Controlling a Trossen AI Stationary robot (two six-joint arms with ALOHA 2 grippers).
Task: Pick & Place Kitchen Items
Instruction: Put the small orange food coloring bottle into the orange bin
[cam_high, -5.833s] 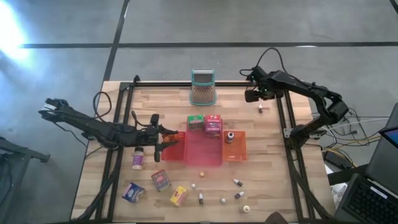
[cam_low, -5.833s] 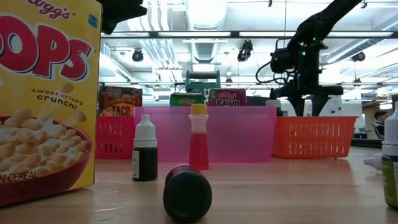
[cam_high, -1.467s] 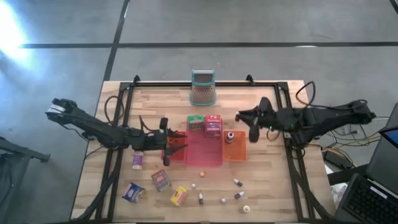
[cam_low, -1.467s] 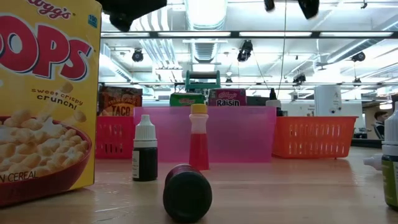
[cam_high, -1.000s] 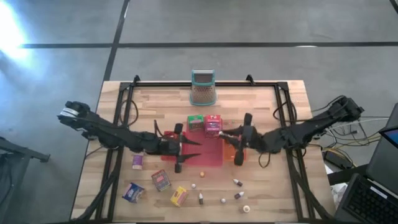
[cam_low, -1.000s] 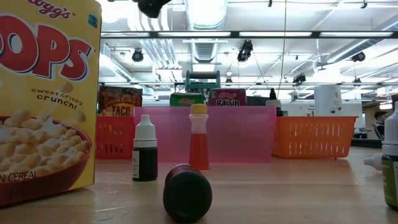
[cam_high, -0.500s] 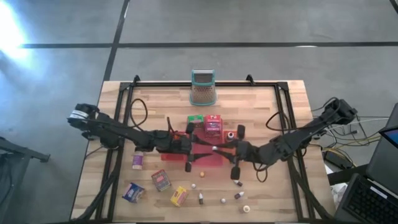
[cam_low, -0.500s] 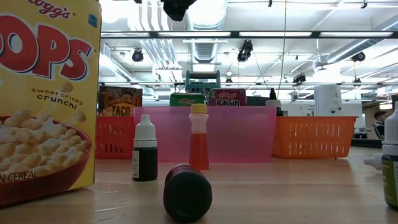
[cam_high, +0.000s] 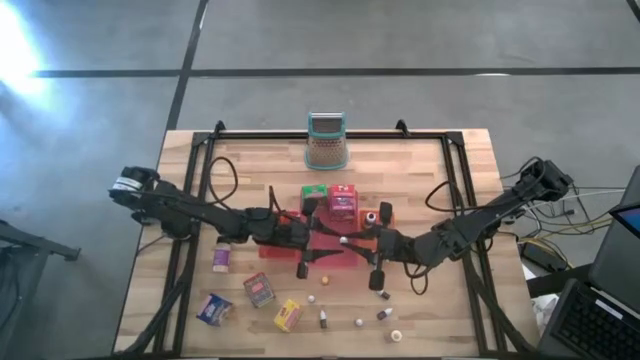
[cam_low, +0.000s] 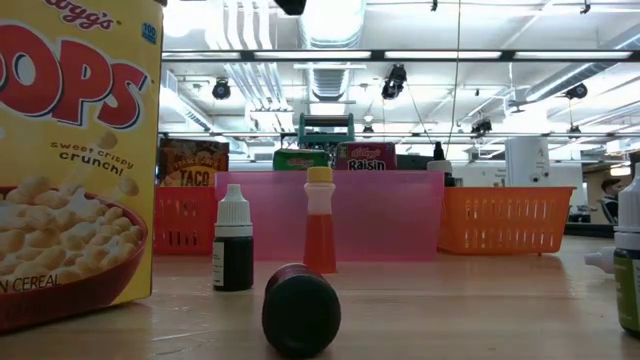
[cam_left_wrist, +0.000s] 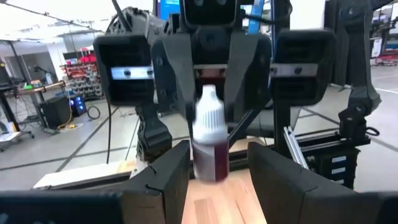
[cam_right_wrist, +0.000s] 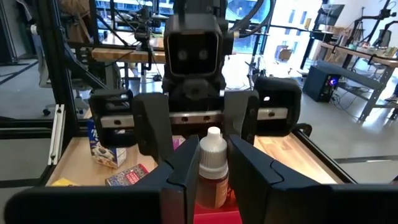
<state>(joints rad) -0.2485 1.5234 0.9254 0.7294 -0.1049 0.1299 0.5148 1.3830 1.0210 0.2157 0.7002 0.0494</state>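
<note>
Grippers (cam_high: 320, 257) (cam_high: 362, 262) flanking one bottle (cam_right_wrist: 212, 168).

Two slim dark arms, left arm (cam_high: 190, 212) and right arm (cam_high: 480, 218), each a chain of black jointed links with loose black cables looping alongside; left arm's outer end carries a small white patch. Left gripper (cam_left_wrist: 217, 171): two broad, flat, matte-black fingers with angled inner faces. Right gripper (cam_right_wrist: 208, 171): same matte-black finger form; the opposing wrist seen beyond is a boxy black housing with two round camera openings, flanked by blocky black side units bearing small lit spots.
</note>
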